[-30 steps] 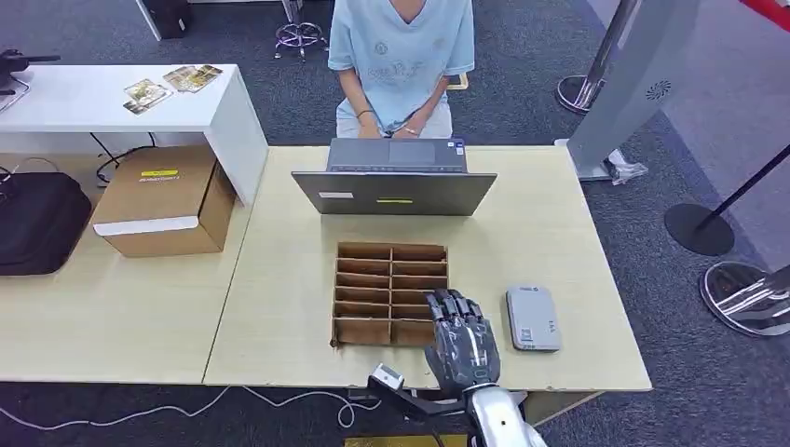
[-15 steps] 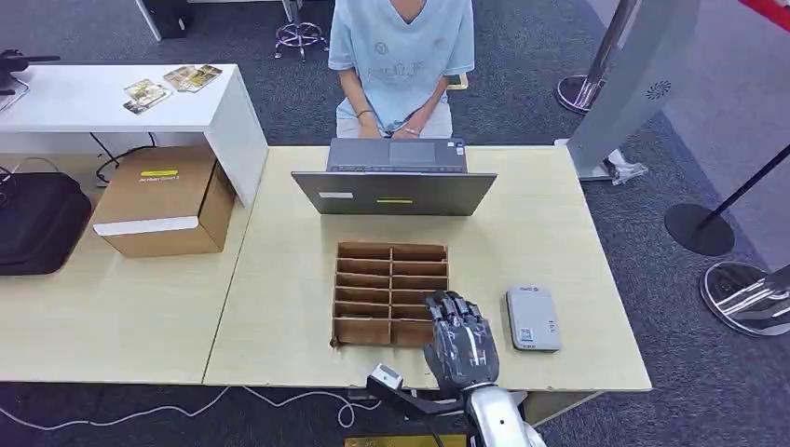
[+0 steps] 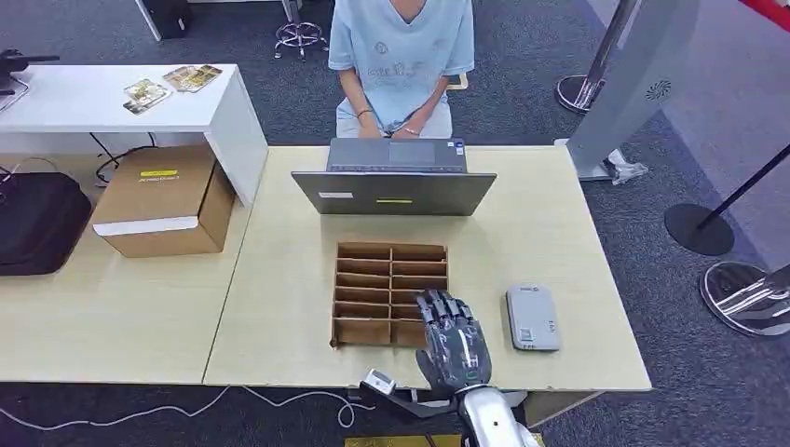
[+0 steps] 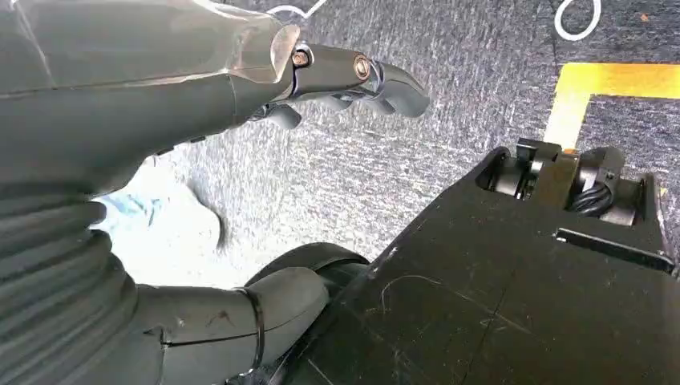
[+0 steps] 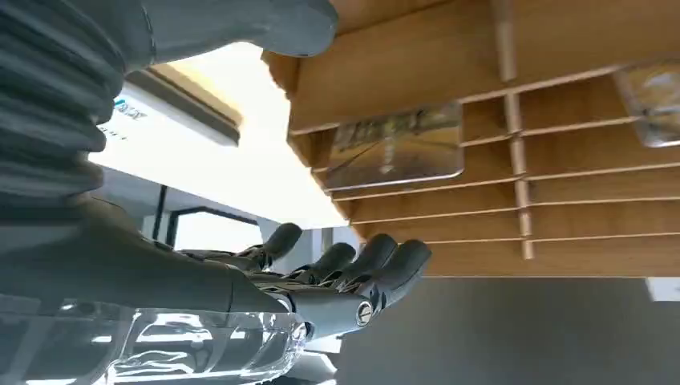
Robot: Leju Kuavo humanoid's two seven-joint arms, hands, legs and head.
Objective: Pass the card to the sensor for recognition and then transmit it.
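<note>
A wooden slotted box [image 3: 390, 250] sits mid-table, and a grey card sensor [image 3: 532, 318] lies to its right. My right hand [image 3: 452, 341] hovers open over the box's near right corner, fingers spread, holding nothing. In the right wrist view the hand [image 5: 305, 281] reaches toward the box [image 5: 561, 233], where a glossy card [image 5: 397, 146] stands in one slot and a second card [image 5: 653, 104] in another. My left hand [image 4: 200, 88] hangs over the carpet, fingers extended and holding nothing.
An open laptop [image 3: 394, 191] stands behind the box, with a person [image 3: 401, 56] seated beyond it. A cardboard box [image 3: 163, 200] and a black bag [image 3: 37, 223] are on the left table. Several cards [image 3: 172, 82] lie on a white desk [image 3: 84, 107].
My right hand has shifted slightly left and forward, now overlapping the box's near right corner.
</note>
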